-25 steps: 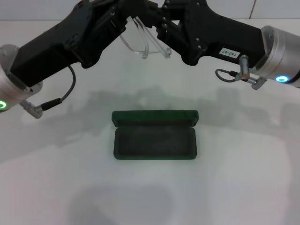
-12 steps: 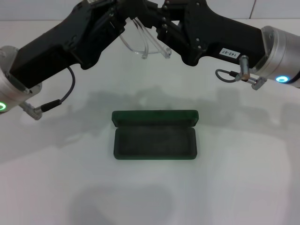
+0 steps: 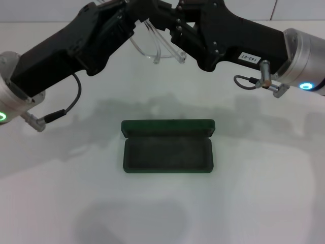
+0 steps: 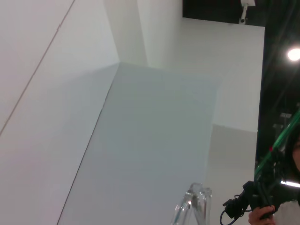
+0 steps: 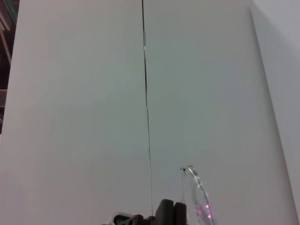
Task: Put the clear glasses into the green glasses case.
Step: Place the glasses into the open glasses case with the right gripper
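Clear glasses [image 3: 155,46] hang high between left gripper [image 3: 133,18] and right gripper [image 3: 170,25]; finger grip can't be told. Green glasses case [image 3: 167,147] lies open below, bare table [image 3: 264,193] all round. Wrist views show mostly walls and lens edges.

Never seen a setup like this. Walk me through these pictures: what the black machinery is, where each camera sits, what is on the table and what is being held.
The two black shapes are the arms of one robot. The wide picture comes from a camera on its head, looking down at a white table. The other two come from cameras on each wrist, and they point mostly at walls.

The left gripper and the right gripper meet at the far side of the table, raised above it. Between them hang the clear glasses, held up in the air; I cannot tell how each set of fingers is closed on them. A piece of the glasses shows at the edge of each wrist picture too.

On the table nearer the robot lies the green glasses case, open and with nothing inside.
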`<state>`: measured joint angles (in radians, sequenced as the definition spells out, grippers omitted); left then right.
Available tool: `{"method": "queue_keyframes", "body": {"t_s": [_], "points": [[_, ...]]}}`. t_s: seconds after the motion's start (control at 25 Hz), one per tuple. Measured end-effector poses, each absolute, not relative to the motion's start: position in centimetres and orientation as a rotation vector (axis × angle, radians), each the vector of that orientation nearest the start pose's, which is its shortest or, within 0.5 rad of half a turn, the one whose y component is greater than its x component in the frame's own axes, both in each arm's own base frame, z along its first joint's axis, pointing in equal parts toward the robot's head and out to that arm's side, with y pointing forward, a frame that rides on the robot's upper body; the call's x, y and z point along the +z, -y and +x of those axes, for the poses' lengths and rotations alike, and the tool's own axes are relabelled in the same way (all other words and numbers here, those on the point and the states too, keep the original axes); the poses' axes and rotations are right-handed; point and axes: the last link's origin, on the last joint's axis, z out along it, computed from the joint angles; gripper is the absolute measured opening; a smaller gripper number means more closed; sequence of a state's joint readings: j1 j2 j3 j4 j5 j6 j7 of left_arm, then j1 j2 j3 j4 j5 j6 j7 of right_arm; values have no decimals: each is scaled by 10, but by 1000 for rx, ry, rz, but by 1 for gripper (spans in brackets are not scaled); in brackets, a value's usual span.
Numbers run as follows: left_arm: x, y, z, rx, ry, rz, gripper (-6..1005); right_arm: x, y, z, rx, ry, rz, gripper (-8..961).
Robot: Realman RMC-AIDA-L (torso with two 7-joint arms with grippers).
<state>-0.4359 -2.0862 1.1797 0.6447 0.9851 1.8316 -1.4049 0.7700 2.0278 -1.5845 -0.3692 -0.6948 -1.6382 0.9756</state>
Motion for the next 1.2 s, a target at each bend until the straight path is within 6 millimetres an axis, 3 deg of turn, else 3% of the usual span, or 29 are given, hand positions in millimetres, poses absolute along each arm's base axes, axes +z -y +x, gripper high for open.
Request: {"method": "queue_keyframes", "body": {"t_s": [1.2], "points": [[32, -290, -176, -1856, 379, -2468, 36, -20, -344, 118, 1629, -43, -2562, 51]]}}
